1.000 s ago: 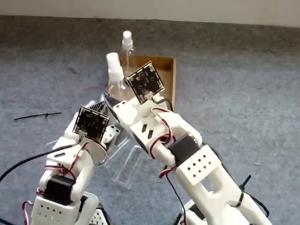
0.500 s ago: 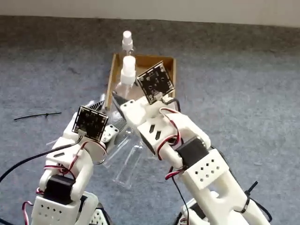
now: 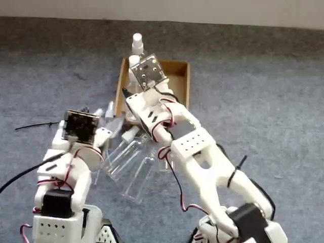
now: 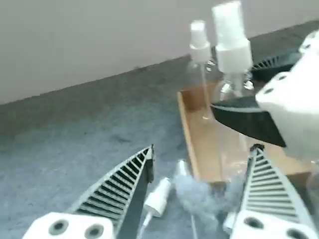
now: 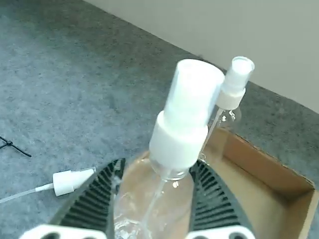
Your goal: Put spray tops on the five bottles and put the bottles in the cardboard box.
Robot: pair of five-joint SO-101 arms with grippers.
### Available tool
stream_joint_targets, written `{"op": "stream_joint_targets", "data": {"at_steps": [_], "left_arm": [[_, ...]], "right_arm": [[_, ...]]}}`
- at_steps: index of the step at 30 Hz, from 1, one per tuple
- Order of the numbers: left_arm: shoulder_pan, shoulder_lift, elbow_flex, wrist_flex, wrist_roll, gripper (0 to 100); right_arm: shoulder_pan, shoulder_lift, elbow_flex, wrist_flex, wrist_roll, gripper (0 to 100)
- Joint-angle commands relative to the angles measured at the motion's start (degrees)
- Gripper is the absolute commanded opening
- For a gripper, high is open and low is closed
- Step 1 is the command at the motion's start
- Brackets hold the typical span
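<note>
- From above, the right gripper (image 3: 129, 91) is gripping a capped bottle (image 3: 134, 61) at the near end of the box (image 3: 181, 71). Clear bottles (image 3: 142, 177) are lying on the near side of its fingers.
- In the left wrist view, the left gripper (image 4: 202, 149) is gaping, fingers apart, with a loose spray top (image 4: 158, 196) lying between them.
- In the right wrist view, both fingers are clamping the bottle's body. A second bottle (image 5: 232, 87) is standing in the box just beyond.

In the high view the right arm (image 3: 190, 147) is covering most of the capped bottle (image 3: 134, 61), the near part of the cardboard box (image 3: 183, 73) and the right claw (image 5: 157, 169). In the right wrist view that bottle's lower body is running off the picture's edge.
</note>
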Motion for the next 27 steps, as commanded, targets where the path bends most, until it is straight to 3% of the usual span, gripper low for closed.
{"op": "stream_joint_targets", "data": {"at_steps": [1, 5, 11, 14, 24, 27], "left_arm": [[-8.04, 3.12, -2.95, -6.77, 0.00, 27], [-12.09, 15.87, -5.85, -11.34, 0.26, 27], [-15.69, 37.67, -15.34, -11.78, 2.90, 21], [-16.92, 39.69, -16.13, -11.87, 5.98, 23], [-15.78, 39.52, -14.20, -11.96, 6.07, 23], [-15.78, 39.60, -14.11, -11.96, 6.07, 23]], "right_arm": [[0.75, 2.07, -4.26, -4.62, 0.53, 0.5], [1.63, 5.23, -4.18, -8.22, 0.79, 0.5], [1.80, 8.31, -4.00, -14.46, 0.88, 0.5], [2.15, 9.27, -4.35, -21.05, 0.79, 0.5], [2.51, 16.40, -11.21, -22.73, 0.79, 0.5], [2.77, 20.62, -12.70, -29.49, 0.79, 0.5]]}}
